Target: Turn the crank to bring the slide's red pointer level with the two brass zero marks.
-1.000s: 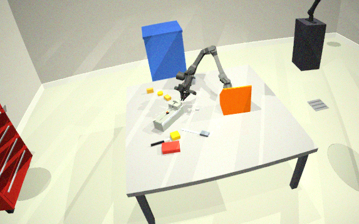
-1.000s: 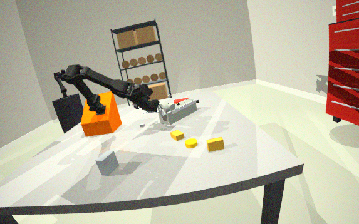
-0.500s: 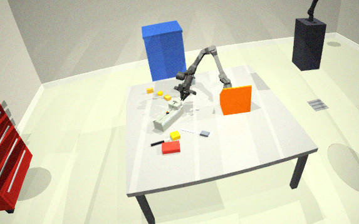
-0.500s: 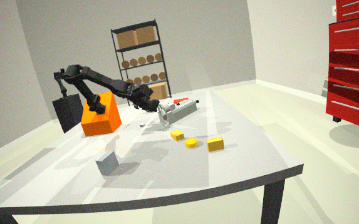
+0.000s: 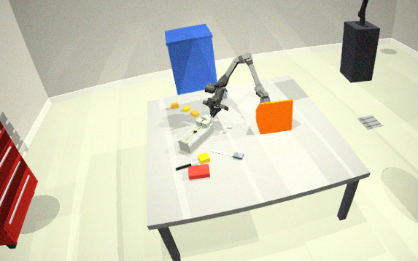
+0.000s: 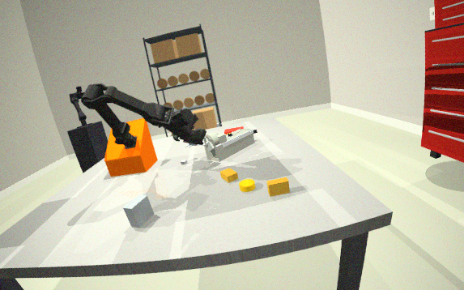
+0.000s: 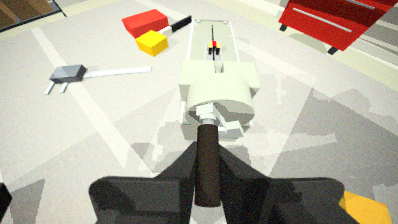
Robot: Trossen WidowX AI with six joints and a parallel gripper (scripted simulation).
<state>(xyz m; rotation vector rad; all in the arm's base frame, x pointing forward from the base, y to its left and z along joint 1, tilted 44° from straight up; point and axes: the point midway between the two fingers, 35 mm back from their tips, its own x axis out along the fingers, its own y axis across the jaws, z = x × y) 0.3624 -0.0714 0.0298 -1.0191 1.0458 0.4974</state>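
The pale grey slide machine [image 5: 195, 138] [image 6: 233, 141] [image 7: 212, 37] lies on the table. Its crank disc [image 7: 220, 97] faces my wrist camera. My gripper [image 7: 204, 145] [image 5: 214, 112] [image 6: 199, 138] is shut on the dark crank handle [image 7: 207, 160], which sticks out from the disc toward me. The red pointer [image 7: 214, 44] [image 5: 195, 130] sits on the slide's track beyond the crank housing. Small brass marks flank it in the wrist view; I cannot tell whether they are exactly level with it.
A yellow block [image 7: 152, 42] [image 5: 203, 157], a red block [image 7: 145, 22] [image 5: 198, 171] with a black-handled tool [image 5: 183, 166], and a grey brush [image 7: 67, 74] [image 5: 238, 155] lie near the machine. An orange box [image 5: 274, 117] [image 6: 129, 147], yellow pieces [image 6: 247, 185] and a grey cube [image 6: 138, 211] also stand on the table.
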